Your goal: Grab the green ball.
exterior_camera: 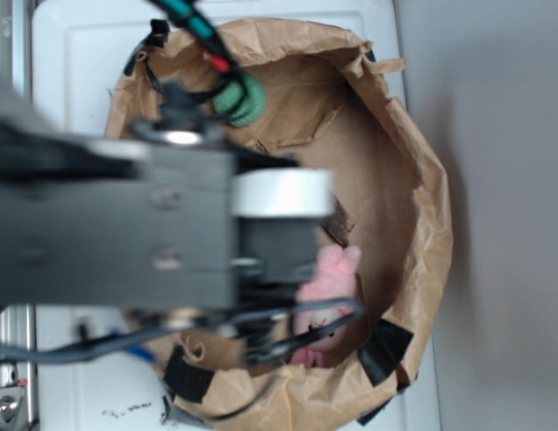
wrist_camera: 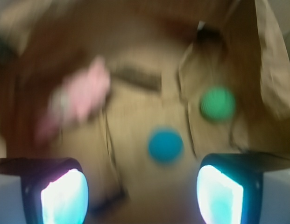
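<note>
The wrist view was blurred, but the 2 fingers (wrist_camera: 65, 198) stood spread wide at the bottom corners of the picture, nothing between them — the gripper (wrist_camera: 142, 196) was open and empty. The green ball (wrist_camera: 218, 104) lay on the brown paper floor beyond the right finger, apart from it. The blue ball (wrist_camera: 165, 145) sat nearer, in the open gap ahead of the fingers and a little toward the right one, clear of the green ball. A pink soft toy (wrist_camera: 81, 95) lay ahead of the left finger, well apart from both balls.

All of this sat inside a crumpled paper bag (exterior_camera: 422, 215), its rolled rim rising on every side and patched with black tape (exterior_camera: 386, 352). A fold of the bag wall stood just behind and beside the green ball. In the exterior view the arm (exterior_camera: 126, 224) covered much of the bag's opening; the bag rested on a white counter (exterior_camera: 81, 54).
</note>
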